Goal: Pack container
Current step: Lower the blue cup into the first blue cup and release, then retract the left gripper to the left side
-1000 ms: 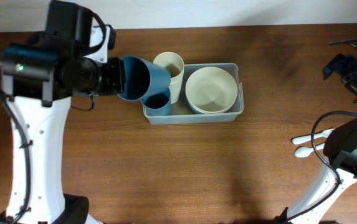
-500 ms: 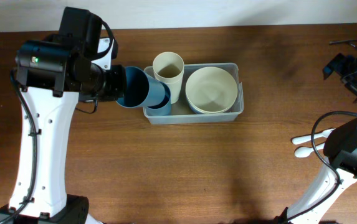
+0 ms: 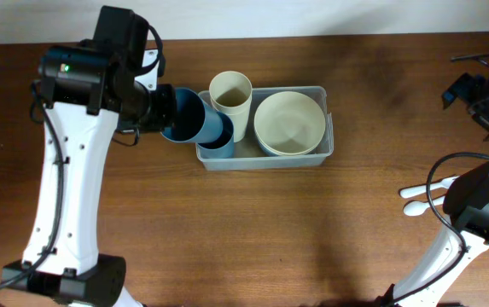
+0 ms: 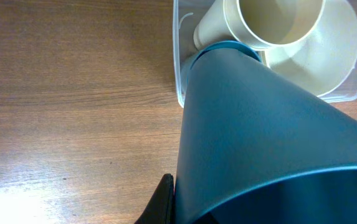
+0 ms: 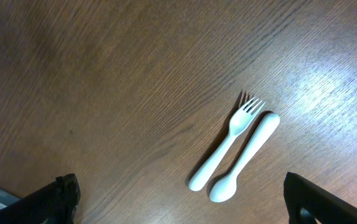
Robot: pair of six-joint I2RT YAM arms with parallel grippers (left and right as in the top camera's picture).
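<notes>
Now | left gripper (image 3: 155,111) clamped on tilted blue cup (image 3: 184,118), which has swung off the cream cup (image 3: 230,90), its base over a second blue cup (image 3: 220,143) | container (image 3: 265,162) mid-table, cream bowl (image 3: 288,122) inside | nesting seems next | right gripper (image 5: 178,193) wide open, holding nothing, above fork (image 5: 228,140) and spoon (image 5: 243,158).

In container (image 3: 330,136): bowl (image 3: 289,123) right, upright cup (image 3: 230,92) rear left. Tilted cup (image 3: 186,115) across left end, base inside at front left. Fork (image 5: 229,138) and spoon (image 5: 248,152) side by side on table (image 3: 227,230), far right.
</notes>
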